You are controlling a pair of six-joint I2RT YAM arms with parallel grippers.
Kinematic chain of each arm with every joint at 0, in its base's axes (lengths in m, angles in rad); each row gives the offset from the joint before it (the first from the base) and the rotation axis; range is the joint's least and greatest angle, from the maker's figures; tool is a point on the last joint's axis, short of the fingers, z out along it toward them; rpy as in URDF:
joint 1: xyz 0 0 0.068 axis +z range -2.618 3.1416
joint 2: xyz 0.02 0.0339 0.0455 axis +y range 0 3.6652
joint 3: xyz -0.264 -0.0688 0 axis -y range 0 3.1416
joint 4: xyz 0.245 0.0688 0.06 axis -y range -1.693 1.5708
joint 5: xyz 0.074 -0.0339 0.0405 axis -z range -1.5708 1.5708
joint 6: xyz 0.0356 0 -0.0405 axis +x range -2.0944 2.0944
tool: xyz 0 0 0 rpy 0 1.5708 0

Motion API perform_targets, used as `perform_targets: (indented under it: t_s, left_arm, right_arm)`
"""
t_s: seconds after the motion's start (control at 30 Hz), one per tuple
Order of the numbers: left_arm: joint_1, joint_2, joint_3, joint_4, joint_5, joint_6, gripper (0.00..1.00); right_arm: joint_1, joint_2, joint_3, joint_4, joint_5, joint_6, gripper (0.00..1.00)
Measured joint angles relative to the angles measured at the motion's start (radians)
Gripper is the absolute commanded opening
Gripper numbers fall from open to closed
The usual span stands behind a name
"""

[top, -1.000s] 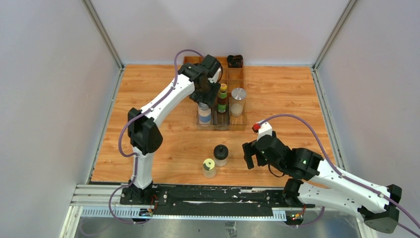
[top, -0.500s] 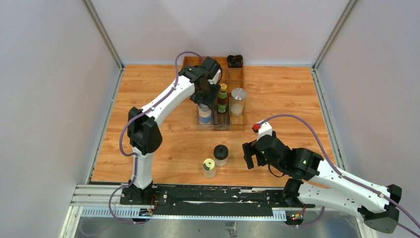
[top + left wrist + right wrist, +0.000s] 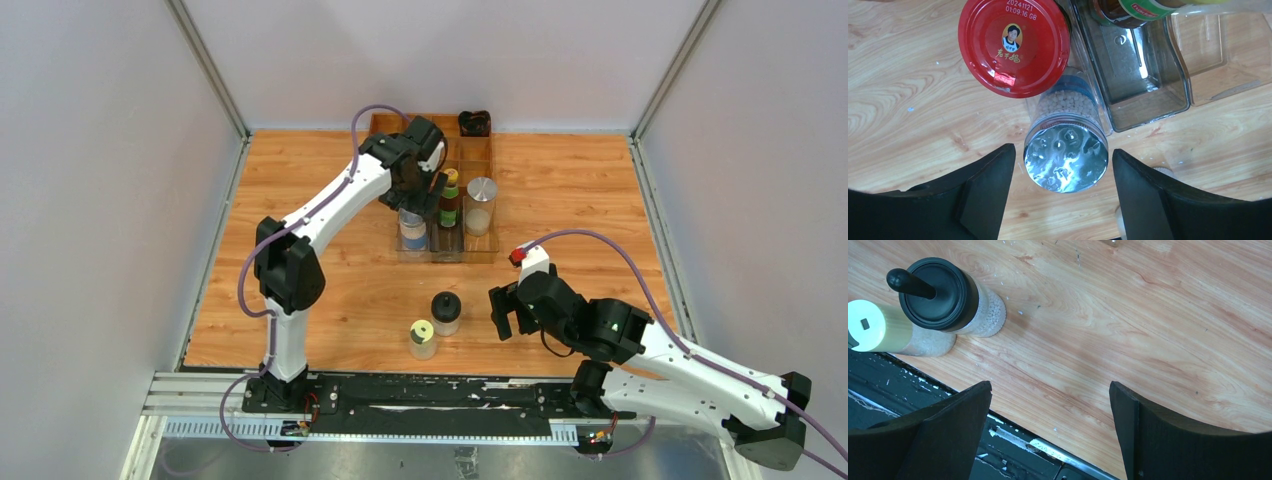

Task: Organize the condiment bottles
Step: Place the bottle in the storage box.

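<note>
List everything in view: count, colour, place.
blue-labelled jar: 1, silver cap, tray's near left end, between the left gripper's open fingers
red-capped jar: 1, red, just behind the blue-labelled jar
yellow-green-capped bottle: 1, dark, tray's middle column
white-filled jar: 1, silver cap, tray's right column
black-capped jar: 1, on the table, near side
pale-yellow-capped jar: 1, beside the black-capped jar
tray: 1, clear
dark bundle: 1, black, tray's far end
table: 1, wood
left gripper: open
right gripper: open, over bare table
</note>
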Motion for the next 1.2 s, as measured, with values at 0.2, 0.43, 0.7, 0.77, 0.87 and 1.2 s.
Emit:
perform_targets:
  t_s: [0.2,0.43,0.7,0.77,0.87,1.2]
  left_arm:
    - [0.001,-0.022,0.000,0.004,-0.012,0.000,0.78]
    - [0.002,-0.069,-0.005,0.005,-0.034,-0.006,0.77]
    - [0.002,-0.292,-0.168,0.024,-0.097,-0.057,0.78]
    - [0.002,-0.364,-0.238,0.035,-0.113,-0.073,0.79]
    - [-0.002,-0.444,-0.327,0.048,-0.127,-0.093,0.83]
    - [-0.004,-0.597,-0.565,0.122,-0.104,-0.138,1.00]
  right_arm:
    - [0.000,0.000,0.000,0.001,0.000,0.000,0.94]
    - [0.000,0.005,0.000,0.001,0.000,-0.002,0.94]
    - [0.000,0.055,0.001,0.003,-0.002,-0.021,0.94]
    - [0.000,0.077,0.006,0.003,-0.003,-0.026,0.94]
    - [0.000,0.107,0.026,0.008,-0.011,-0.037,0.94]
    - [0.006,0.204,0.084,0.048,-0.053,-0.060,0.94]
